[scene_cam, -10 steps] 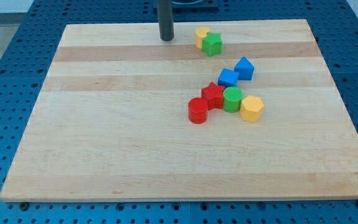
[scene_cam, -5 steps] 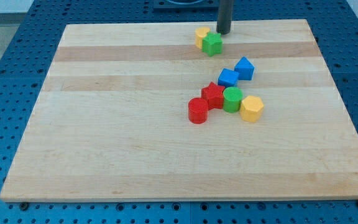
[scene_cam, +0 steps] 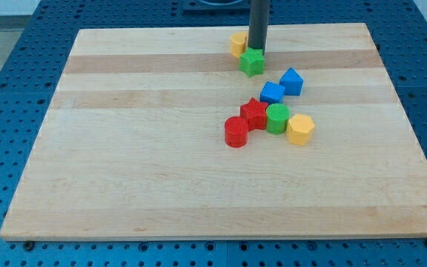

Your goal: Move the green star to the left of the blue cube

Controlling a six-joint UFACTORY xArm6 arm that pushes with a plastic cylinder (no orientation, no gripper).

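Note:
The green star [scene_cam: 252, 62] lies near the view's top, just above and left of the blue cube [scene_cam: 272, 93]. My tip [scene_cam: 257, 50] touches the star's top edge, right beside a yellow block [scene_cam: 238, 43] on its left. A second blue block [scene_cam: 291, 81], wedge-like, sits up and right of the blue cube.
Below the blue cube is a cluster: a red star [scene_cam: 254, 113], a red cylinder [scene_cam: 236, 132], a green cylinder [scene_cam: 276, 118] and a yellow hexagonal block [scene_cam: 300, 129]. The wooden board [scene_cam: 124, 148] lies on a blue pegboard.
My tip moved right along the board's top, then down onto the green star. The star has slid a little down, away from the yellow block.

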